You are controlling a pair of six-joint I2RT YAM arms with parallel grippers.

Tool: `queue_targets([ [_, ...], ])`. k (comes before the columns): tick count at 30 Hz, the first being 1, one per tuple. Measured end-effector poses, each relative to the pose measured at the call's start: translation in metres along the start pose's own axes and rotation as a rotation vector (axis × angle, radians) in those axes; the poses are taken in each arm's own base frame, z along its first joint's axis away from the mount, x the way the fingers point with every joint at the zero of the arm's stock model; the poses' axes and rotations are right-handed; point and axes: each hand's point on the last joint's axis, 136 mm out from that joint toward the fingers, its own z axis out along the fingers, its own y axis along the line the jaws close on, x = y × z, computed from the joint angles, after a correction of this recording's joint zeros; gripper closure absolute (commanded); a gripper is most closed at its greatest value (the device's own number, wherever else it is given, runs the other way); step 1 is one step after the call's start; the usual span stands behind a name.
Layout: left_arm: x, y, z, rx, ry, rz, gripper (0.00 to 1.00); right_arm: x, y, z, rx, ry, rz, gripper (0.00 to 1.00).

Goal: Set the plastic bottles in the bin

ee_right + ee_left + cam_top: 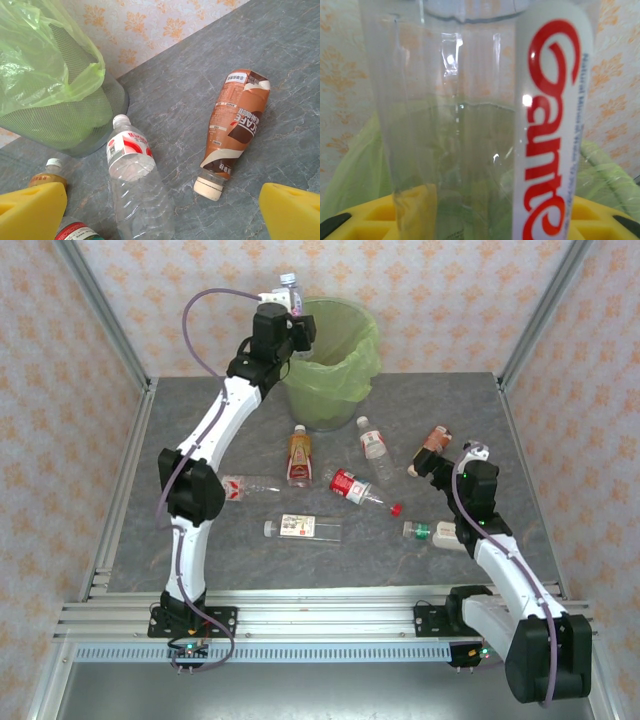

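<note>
Bottles (pixel 302 529): eight. Seven lie loose, mid-table (pixel 200 420).
Eighth bottle (pixel 290 283): clear, red lettering, held upright at the bin's far-left rim.
Bin (pixel 335 360): one, green-lined, far centre.
Left gripper (pixel 291 304): clamped tight on the eighth bottle.
Right gripper (pixel 160 210): jaws wide apart, empty, near the brown bottle (pixel 236 120).
</note>
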Motion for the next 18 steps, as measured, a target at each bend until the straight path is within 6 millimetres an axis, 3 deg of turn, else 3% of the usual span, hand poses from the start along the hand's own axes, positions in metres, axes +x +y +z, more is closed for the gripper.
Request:
queue_targets([
  [13,0.032,0.009,0.011,-0.045,0.138,0.014,0.40,0.014,-0.008,-0.001,0.033,0.057,-0.005,0.01],
  [18,0.034,0.009,0.013,-0.050,0.152,0.011,0.34,0.017,-0.009,-0.002,0.038,0.066,-0.004,0.01],
])
